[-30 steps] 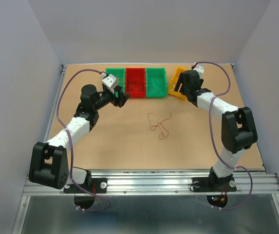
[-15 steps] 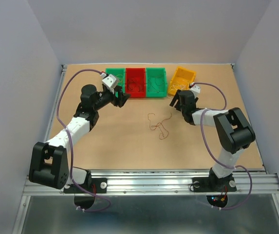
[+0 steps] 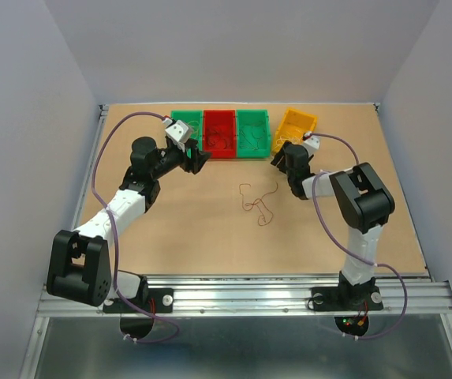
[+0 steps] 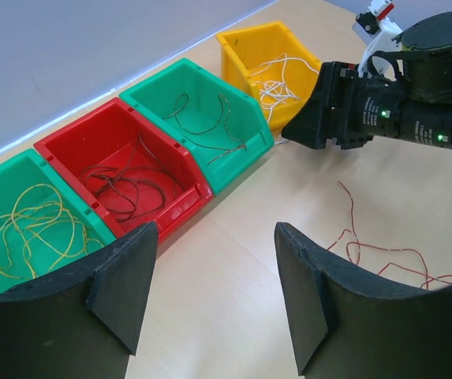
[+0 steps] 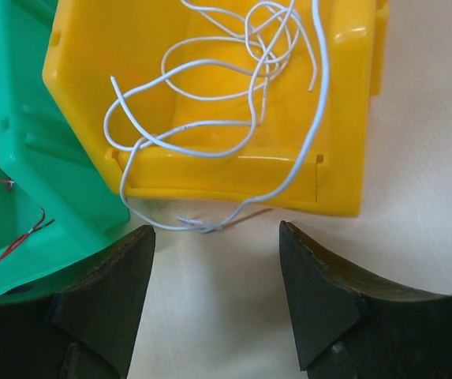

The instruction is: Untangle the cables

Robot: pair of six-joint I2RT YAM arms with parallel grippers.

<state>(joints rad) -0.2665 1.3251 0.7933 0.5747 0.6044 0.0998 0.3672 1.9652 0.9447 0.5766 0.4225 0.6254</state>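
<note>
The loose cables (image 3: 259, 202) lie as a small tangle of thin brown and orange loops on the table's middle; the left wrist view shows an orange strand of the cables (image 4: 367, 249) at its right. My left gripper (image 3: 202, 160) hovers open near the red bin, its jaws (image 4: 215, 229) over bare table. My right gripper (image 3: 279, 160) is open and low in front of the yellow bin (image 3: 304, 116), with nothing between its jaws (image 5: 215, 229). A white wire loop (image 5: 202, 225) hangs over the yellow bin's front wall (image 5: 233, 170) onto the table just ahead of the fingers.
At the back stand a green bin (image 3: 184, 117) with yellow wires, a red bin (image 3: 218, 115) with dark wires, another green bin (image 3: 252, 115) with brown wires, and the yellow bin with white wires. Purple arm cables arc beside each arm.
My right arm moved down to the table in front of the yellow bin. Its jaws narrowed slightly. The left arm stayed still.
</note>
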